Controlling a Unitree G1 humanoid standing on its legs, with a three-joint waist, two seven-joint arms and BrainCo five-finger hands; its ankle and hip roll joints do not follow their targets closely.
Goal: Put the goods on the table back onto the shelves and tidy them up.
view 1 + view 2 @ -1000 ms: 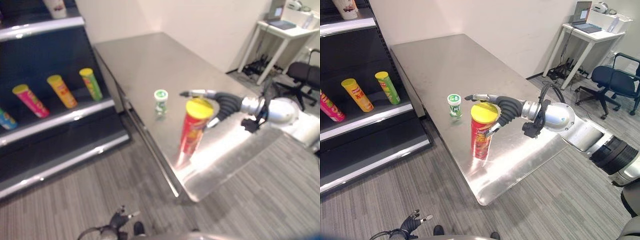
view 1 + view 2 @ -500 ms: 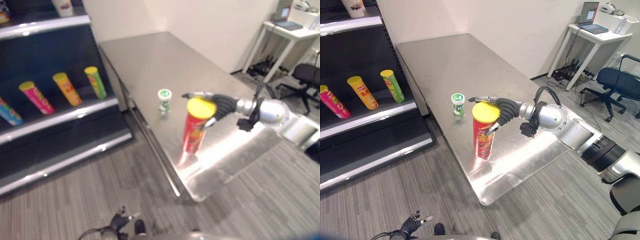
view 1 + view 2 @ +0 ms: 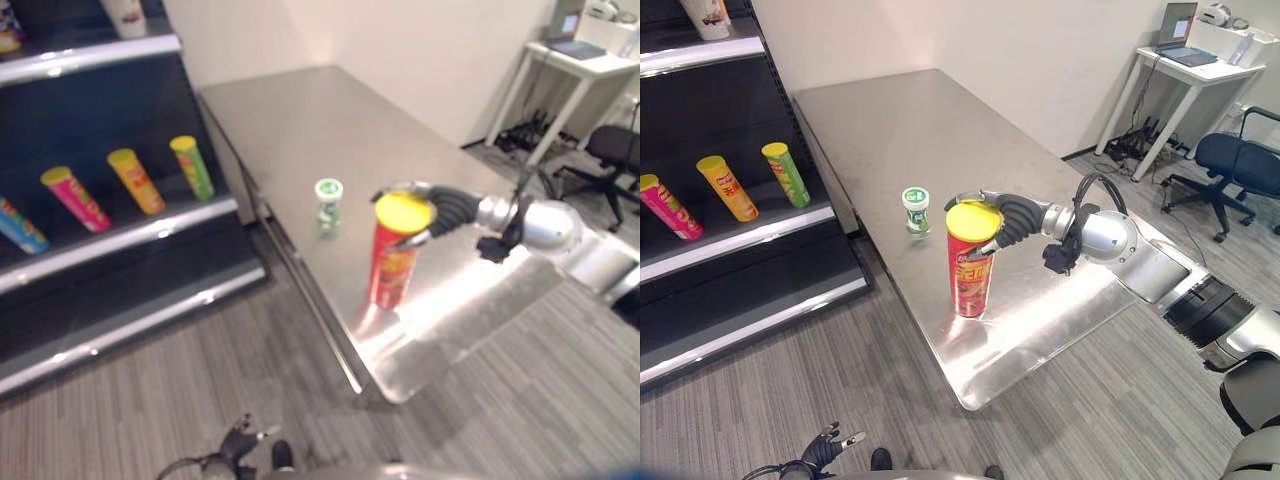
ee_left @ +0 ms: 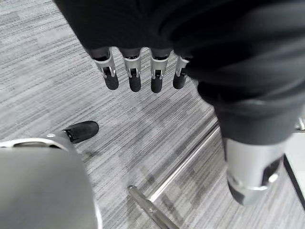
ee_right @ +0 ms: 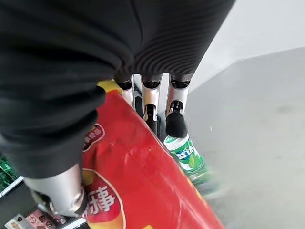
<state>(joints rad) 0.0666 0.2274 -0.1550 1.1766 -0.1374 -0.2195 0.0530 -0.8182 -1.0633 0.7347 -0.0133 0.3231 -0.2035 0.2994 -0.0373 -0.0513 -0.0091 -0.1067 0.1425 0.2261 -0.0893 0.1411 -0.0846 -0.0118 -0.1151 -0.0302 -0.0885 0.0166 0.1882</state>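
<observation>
A tall red can with a yellow lid (image 3: pixel 970 262) stands on the steel table (image 3: pixel 900 120) near its front edge. My right hand (image 3: pixel 1014 218) reaches in from the right and wraps the can's top, with fingers (image 5: pixel 150 102) curled behind the lid and the thumb against the near side. The red can (image 5: pixel 138 181) lies close along the palm in the right wrist view. A small green-and-white bottle (image 3: pixel 915 210) stands just left of it, beyond the fingertips. My left hand (image 4: pixel 133 71) hangs low over the carpet with straight fingers, holding nothing.
The dark shelf unit (image 3: pixel 740 245) stands to the left, with a pink can (image 3: pixel 670 205), a yellow can (image 3: pixel 725 187) and a green can (image 3: pixel 785 173) leaning on one shelf and a cup (image 3: pixel 705 15) above. A white desk (image 3: pixel 1185 65) and an office chair (image 3: pixel 1240 160) stand at the back right.
My right hand's fingers have drawn in from stretched out to curled round the top of the red can. The can and the bottle stay in place.
</observation>
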